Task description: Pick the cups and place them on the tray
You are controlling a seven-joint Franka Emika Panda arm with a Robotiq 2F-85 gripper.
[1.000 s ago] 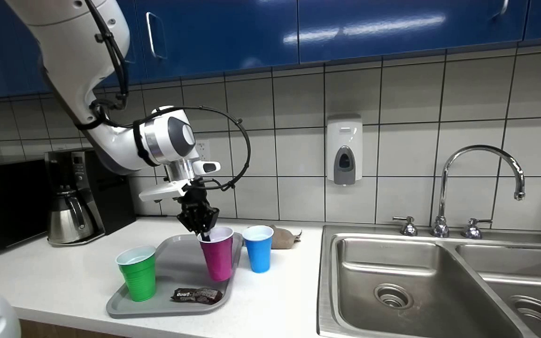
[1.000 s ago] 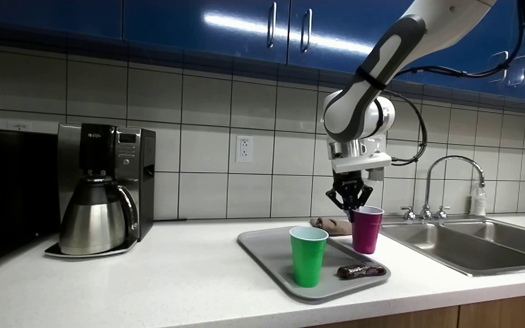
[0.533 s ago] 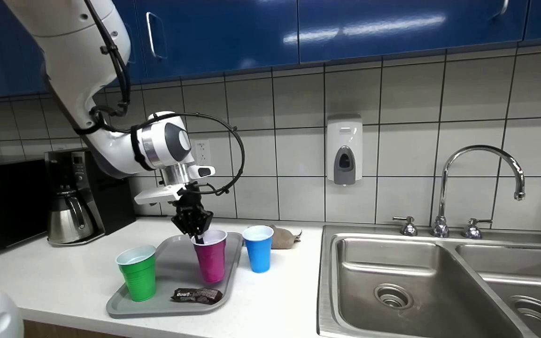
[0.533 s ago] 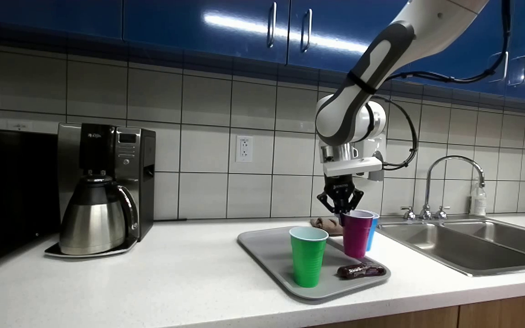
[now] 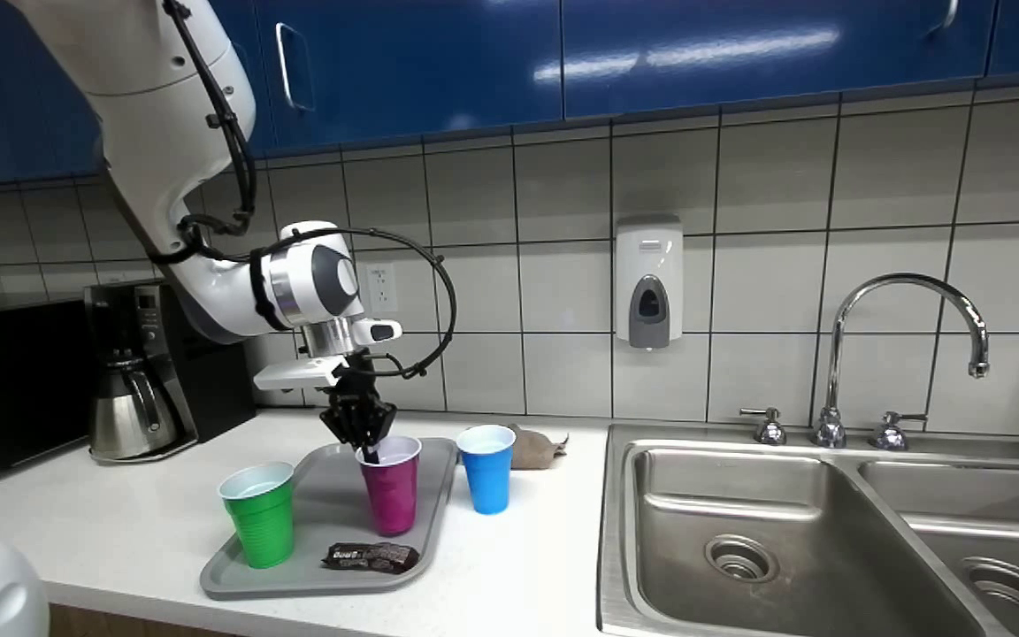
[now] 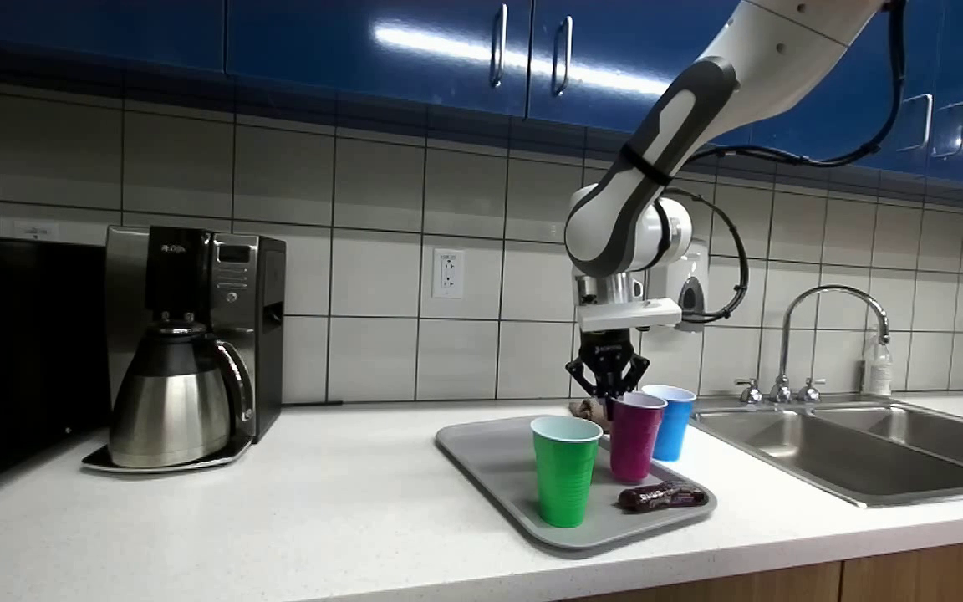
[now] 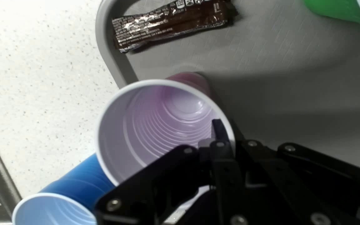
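Purple cup (image 6: 636,443) and pincer (image 6: 607,403) are both further left and a touch lower than a second ago in both exterior views, and in an exterior view the blue cup (image 6: 674,428) now shows right of them, where the earlier frame has it hidden.

Pincer's closed pretty much all the way, with just the cup wall squeezed in it: one finger (image 7: 220,129) goes down inside, the other's outside, at the right of the cup's mouth in the wrist view. So the purple cup is held by its rim over the right part of the tray (image 5: 333,504) in both exterior views. Can't tell if the bottom touches. The green cup (image 5: 260,524) stands on the tray, lower left of the frame in an exterior view, and the blue one's on the desk (image 5: 527,548) just right of the tray.

Handling-wise it looks like thin party-cup plastic, so I'd guess super light, smooth and a bit slippery, with soft walls that buckle if you squeeze round the middle. Rim's probably the stiffest bit, so pinching there makes sense. Downside: it's held on one side only, so it could swing or tip. I'd set it down flat, clear of the candy bar (image 5: 372,557), then grab the blue one by the rim too.
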